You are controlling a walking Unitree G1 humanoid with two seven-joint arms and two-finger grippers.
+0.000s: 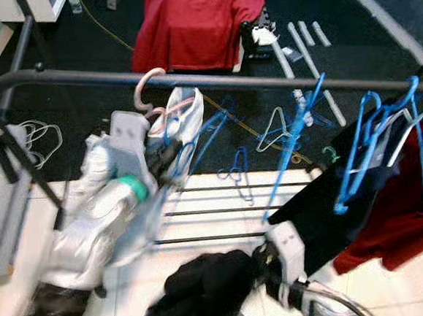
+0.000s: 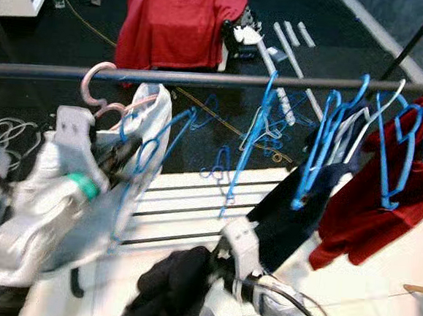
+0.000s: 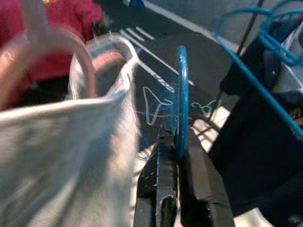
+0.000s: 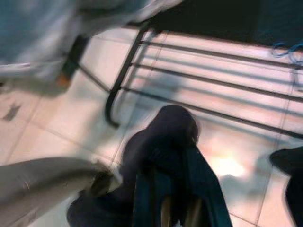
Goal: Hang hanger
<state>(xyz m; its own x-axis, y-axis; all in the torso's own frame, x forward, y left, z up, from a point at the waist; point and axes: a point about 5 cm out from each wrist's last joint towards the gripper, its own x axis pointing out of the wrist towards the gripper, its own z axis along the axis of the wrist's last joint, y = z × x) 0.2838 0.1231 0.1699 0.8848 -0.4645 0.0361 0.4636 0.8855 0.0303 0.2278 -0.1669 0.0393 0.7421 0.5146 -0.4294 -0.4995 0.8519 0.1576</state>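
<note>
Left eye view: the left gripper [image 1: 168,163] is raised just below the dark rail [image 1: 225,81], fingers pinched on a blue hanger [image 1: 198,139] beside a pale garment [image 1: 185,116] that hangs from a pink hanger [image 1: 147,87] hooked over the rail. The arm is blurred, so the fingertips are hard to make out here. Low down, the right gripper [image 1: 258,268] is buried in a dark garment [image 1: 201,289]; whether its fingers are clenched cannot be told.

Right eye view: further along the rail hang more blue hangers [image 2: 331,131] carrying a black garment [image 2: 288,208] and a red garment [image 2: 369,200], the latter cut off at the frame edge. A red shirt [image 2: 182,24] sits beyond on the dark floor [image 2: 51,57].

Left wrist view: the two black fingers [image 3: 163,175] grip the blue hanger's wire between them; the pale garment is a blur alongside.

Right wrist view: the dark garment covers the fingers, above the rack's lower bars [image 4: 213,80] and white tiles [image 4: 57,123].
</note>
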